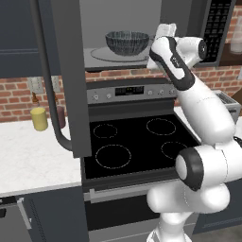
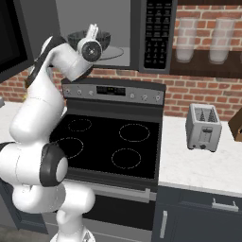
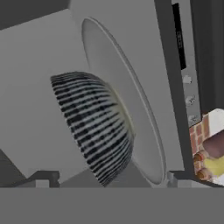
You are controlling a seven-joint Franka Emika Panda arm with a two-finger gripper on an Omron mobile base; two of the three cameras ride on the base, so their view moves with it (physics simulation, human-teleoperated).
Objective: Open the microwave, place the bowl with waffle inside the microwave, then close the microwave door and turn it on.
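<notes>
The gripper (image 3: 113,177) stands released, its two dark fingertips (image 3: 43,177) spread wide apart at the bottom of the hand view, with the bowl (image 3: 94,129) rising between and just beyond them and nothing clamped. In the left base view the gripper (image 1: 163,32) sits at the mouth of the microwave (image 1: 142,33), just beside the right side of the bowl (image 1: 126,42); whether a finger touches the rim cannot be told. In the right base view the gripper (image 2: 92,34) partly covers the bowl (image 2: 78,38). The bowl, dark blue-grey with white streaks, rests on the round glass turntable (image 1: 101,54) inside the light grey cavity. The waffle cannot be made out in the bowl from these angles. The microwave door (image 1: 66,71) stands swung open to the left, its long curved handle (image 1: 49,90) hanging down in front of the counter. To the right of the cavity is the black button panel (image 2: 158,30). Below the microwave lies the black stove (image 1: 137,142) with four ring burners. A yellow jar (image 1: 39,118) stands on the white counter (image 1: 33,160) to the left, and a toaster (image 2: 203,126) on the counter to the right.
</notes>
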